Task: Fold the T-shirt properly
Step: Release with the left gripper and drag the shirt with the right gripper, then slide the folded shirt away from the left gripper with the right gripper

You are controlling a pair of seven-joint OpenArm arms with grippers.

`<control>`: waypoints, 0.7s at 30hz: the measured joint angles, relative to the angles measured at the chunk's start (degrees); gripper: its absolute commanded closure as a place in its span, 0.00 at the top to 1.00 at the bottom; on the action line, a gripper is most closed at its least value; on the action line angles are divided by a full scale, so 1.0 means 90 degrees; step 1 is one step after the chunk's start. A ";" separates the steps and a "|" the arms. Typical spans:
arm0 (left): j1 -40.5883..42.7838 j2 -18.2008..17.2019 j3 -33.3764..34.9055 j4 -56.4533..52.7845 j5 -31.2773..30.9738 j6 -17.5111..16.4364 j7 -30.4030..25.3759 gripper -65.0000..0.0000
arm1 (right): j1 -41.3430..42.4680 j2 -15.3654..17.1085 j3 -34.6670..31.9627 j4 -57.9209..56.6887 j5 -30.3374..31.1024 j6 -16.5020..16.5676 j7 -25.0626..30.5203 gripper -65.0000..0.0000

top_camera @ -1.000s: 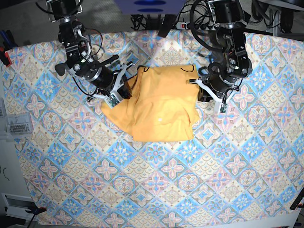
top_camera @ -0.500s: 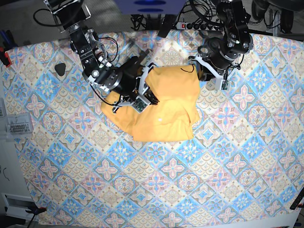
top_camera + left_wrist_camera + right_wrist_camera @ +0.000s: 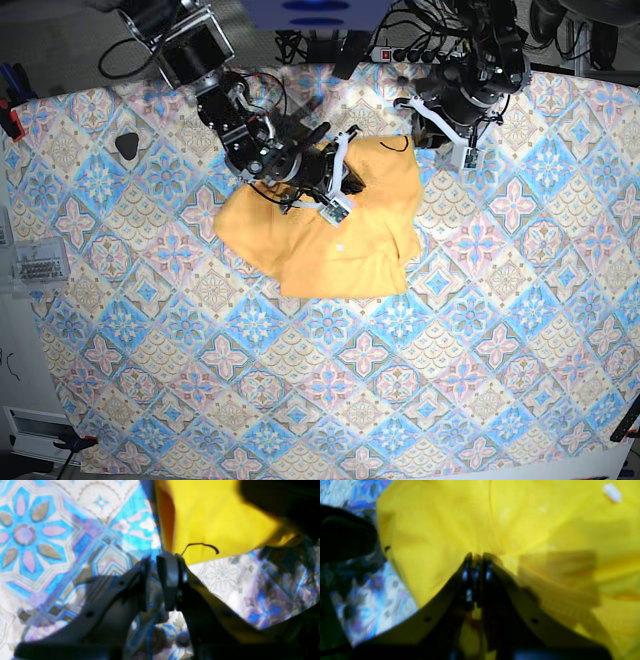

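Observation:
The yellow-orange T-shirt (image 3: 350,250) lies partly folded on the tile-patterned cloth, at the back middle. My right gripper (image 3: 345,187) is over the shirt's upper middle. In the right wrist view the right gripper (image 3: 475,557) is shut with nothing between its fingers, above the T-shirt (image 3: 440,530). My left gripper (image 3: 419,138) is just off the shirt's back right corner. In the left wrist view the left gripper (image 3: 153,565) is shut with nothing between its fingers. It sits at the shirt's edge (image 3: 212,522), where a dark loose thread (image 3: 200,545) sticks out.
The blue-and-pink tile-patterned cloth (image 3: 400,380) covers the table. A small black object (image 3: 127,145) lies at the back left. A clear box (image 3: 35,265) stands off the left edge. A power strip and cables (image 3: 400,52) run along the back.
My right gripper has moved right across the shirt. My left arm has drawn back, away from the shirt's right edge.

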 measured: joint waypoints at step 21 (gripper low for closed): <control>0.0121 -0.0002 -0.0002 0.0481 -0.0002 0.0000 0.0039 0.13 | 0.1389 0.0245 0.0797 -0.2497 0.0270 0.0425 0.1644 0.00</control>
